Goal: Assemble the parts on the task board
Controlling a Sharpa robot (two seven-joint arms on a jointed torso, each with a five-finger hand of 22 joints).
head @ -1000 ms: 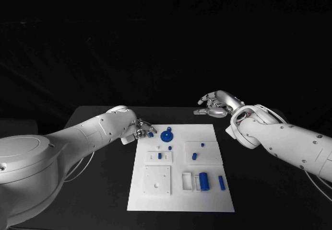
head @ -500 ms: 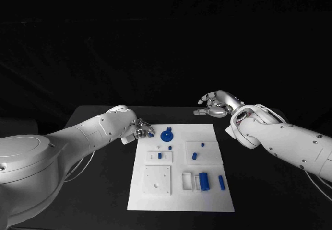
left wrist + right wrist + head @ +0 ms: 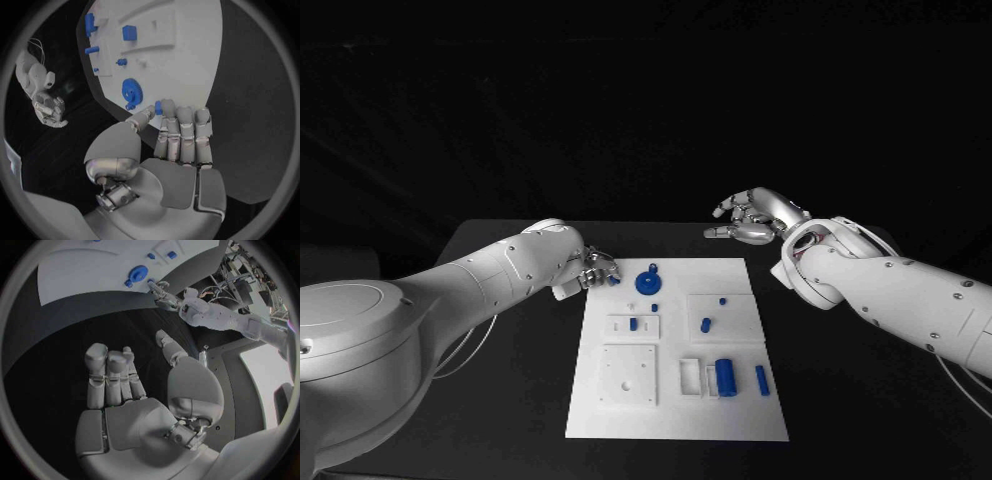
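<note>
The white task board (image 3: 678,410) lies in the middle of the black table. A blue gear (image 3: 648,284) sits near its far left corner, and small blue parts (image 3: 707,324) stand in the white blocks further in. My left hand (image 3: 597,267) is down at the board's far left edge beside the gear. It pinches a small blue part (image 3: 159,107) between thumb and fingertip, close to the gear (image 3: 132,89). My right hand (image 3: 753,218) is raised beyond the board's far right corner, fingers apart and holding nothing (image 3: 125,385).
Two longer blue pieces (image 3: 726,378) lie side by side at the board's near right. A white square plate with a hole (image 3: 629,376) sits at the near left. Bare black table (image 3: 516,380) surrounds the board on both sides.
</note>
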